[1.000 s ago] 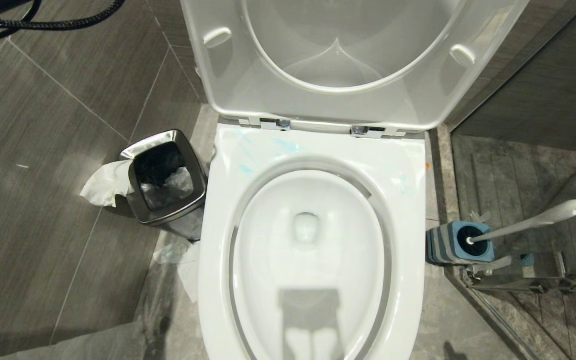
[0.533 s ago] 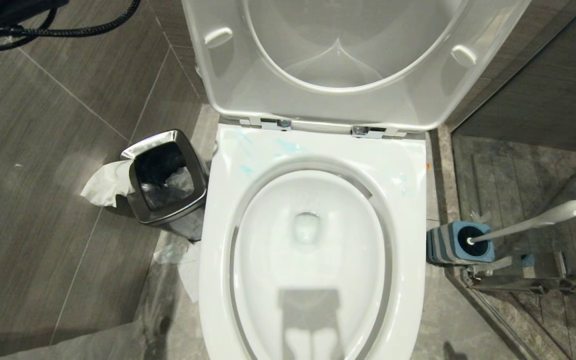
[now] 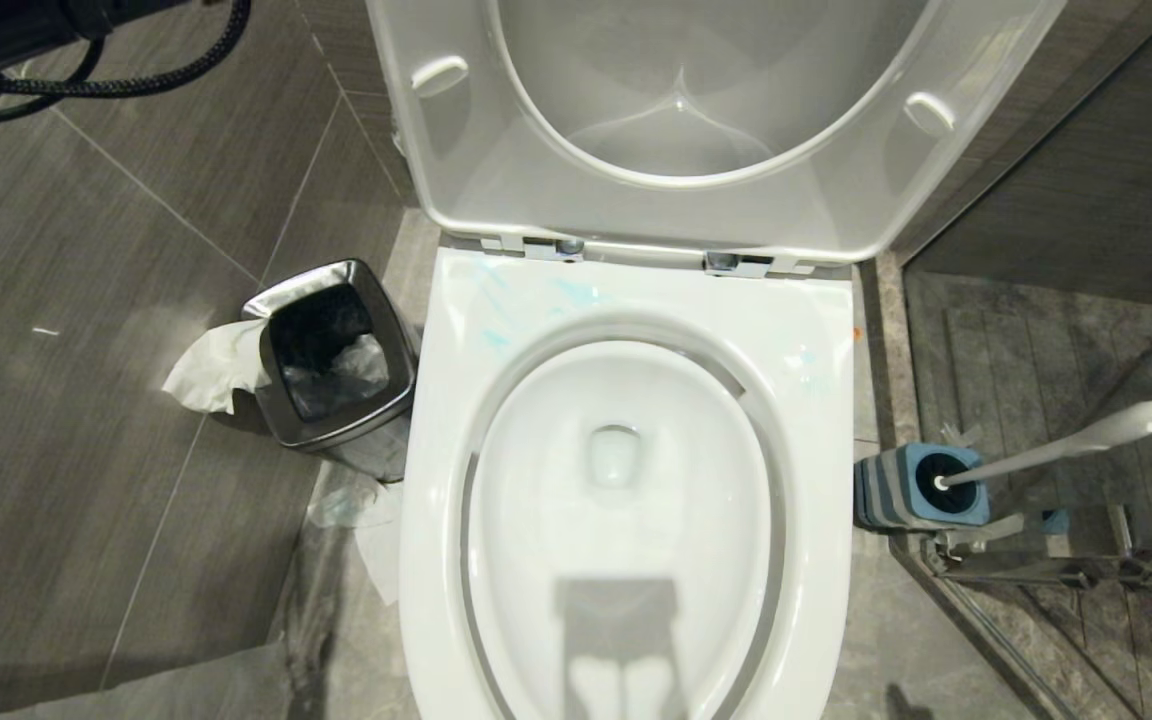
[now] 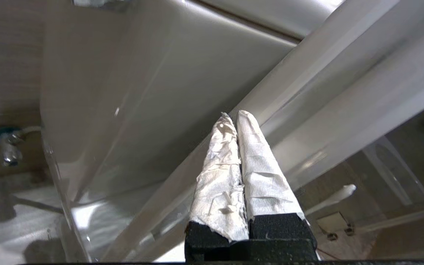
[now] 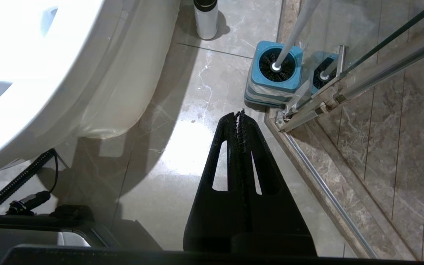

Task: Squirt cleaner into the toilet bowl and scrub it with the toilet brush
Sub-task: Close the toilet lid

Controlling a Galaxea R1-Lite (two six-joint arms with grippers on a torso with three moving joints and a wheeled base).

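The large white glossy ceramic toilet bowl stood open, teal-blue cleaner smears on its rim. The white-handled toilet brush remained untouched in its blue holder. Both end effectors, left and right, were closed, empty. Only the left arm had shifted slightly; scrubbing was judged pending.

Both tools closed, neither one gripping anything

The left tool is reaching out with its 2 paper-wrapped fingers pressed together; the right tool is hanging low, pointing about level over the floor, its 2 black fingers meeting at the tips.
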